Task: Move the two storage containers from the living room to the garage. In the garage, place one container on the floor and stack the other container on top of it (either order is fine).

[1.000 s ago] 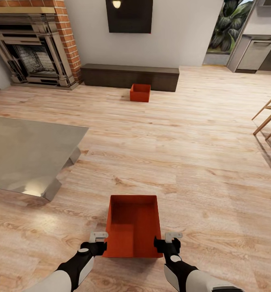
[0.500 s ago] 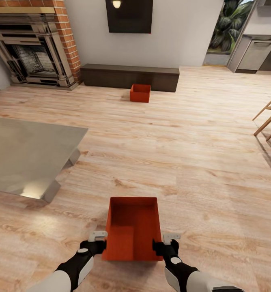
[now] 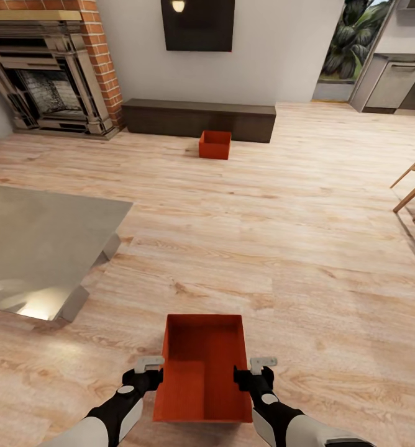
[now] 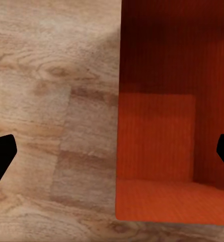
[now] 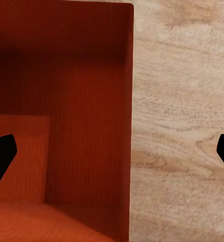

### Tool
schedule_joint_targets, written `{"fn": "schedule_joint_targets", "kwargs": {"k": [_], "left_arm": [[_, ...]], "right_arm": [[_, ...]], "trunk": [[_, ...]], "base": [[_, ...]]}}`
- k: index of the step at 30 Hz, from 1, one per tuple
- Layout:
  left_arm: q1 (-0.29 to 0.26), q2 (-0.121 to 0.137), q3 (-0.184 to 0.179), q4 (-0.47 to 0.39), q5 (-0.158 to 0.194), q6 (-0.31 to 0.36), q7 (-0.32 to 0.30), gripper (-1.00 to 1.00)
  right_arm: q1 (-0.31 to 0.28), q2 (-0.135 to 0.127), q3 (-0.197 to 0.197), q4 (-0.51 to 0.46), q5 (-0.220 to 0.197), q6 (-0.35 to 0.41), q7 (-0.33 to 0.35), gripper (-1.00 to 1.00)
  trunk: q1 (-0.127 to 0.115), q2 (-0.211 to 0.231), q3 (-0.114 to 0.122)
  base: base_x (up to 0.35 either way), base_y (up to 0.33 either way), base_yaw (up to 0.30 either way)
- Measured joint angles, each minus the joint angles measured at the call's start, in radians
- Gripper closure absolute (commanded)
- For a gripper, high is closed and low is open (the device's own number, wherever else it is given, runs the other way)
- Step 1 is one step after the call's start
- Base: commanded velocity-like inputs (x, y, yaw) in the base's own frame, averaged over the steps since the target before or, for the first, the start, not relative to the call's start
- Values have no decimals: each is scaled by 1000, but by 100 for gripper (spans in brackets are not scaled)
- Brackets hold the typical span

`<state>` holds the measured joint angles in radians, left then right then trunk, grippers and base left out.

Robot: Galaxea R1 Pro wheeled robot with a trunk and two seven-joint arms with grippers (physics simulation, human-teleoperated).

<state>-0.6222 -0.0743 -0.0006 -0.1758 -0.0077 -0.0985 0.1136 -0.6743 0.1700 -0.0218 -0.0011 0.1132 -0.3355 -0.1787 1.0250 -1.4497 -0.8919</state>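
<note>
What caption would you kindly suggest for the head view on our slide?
Both open hands, left hand and right hand, straddle the near container's side walls; second container waits by the bench.

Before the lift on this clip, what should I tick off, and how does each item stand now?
1. Left tool straddles near container's wall: ok, fingers wide in wrist view.
2. Right tool straddles the opposite wall: ok.
3. Tools shut on the walls: not ok, both open.
4. Container empty: ok.
5. Container off the wood floor: not yet.
6. Second container by the bench: ok, untouched.
</note>
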Motion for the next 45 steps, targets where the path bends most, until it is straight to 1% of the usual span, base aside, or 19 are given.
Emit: {"fn": "schedule_joint_targets", "kwargs": {"k": [11,17,20,24,29,45], "left_arm": [[0,-2,-1,4,1,2,1,-100],[0,-4,-2,4,1,2,16,-100],[0,-6,-1,4,1,2,31,-100],[0,-9,0,4,2,2,76,-100],[0,-10,0,5,1,1,90,-100],[0,-8,2,31,3,-5,92,-100]], "right_arm": [[0,0,-1,0,-1,4,0,-100],[0,0,-1,0,0,6,0,-100],[0,0,-2,0,0,4,0,-100],[0,0,-2,0,-1,3,0,-100],[0,0,-2,0,-1,3,0,-100],[0,0,-2,0,-1,2,0,-100]], "trunk": [[0,0,0],[0,0,0],[0,0,0],[0,0,0],[0,0,0],[61,-112,-50]], "base": [[2,0,0],[0,0,0],[0,0,0],[0,0,0],[0,0,0],[0,0,0]]}}
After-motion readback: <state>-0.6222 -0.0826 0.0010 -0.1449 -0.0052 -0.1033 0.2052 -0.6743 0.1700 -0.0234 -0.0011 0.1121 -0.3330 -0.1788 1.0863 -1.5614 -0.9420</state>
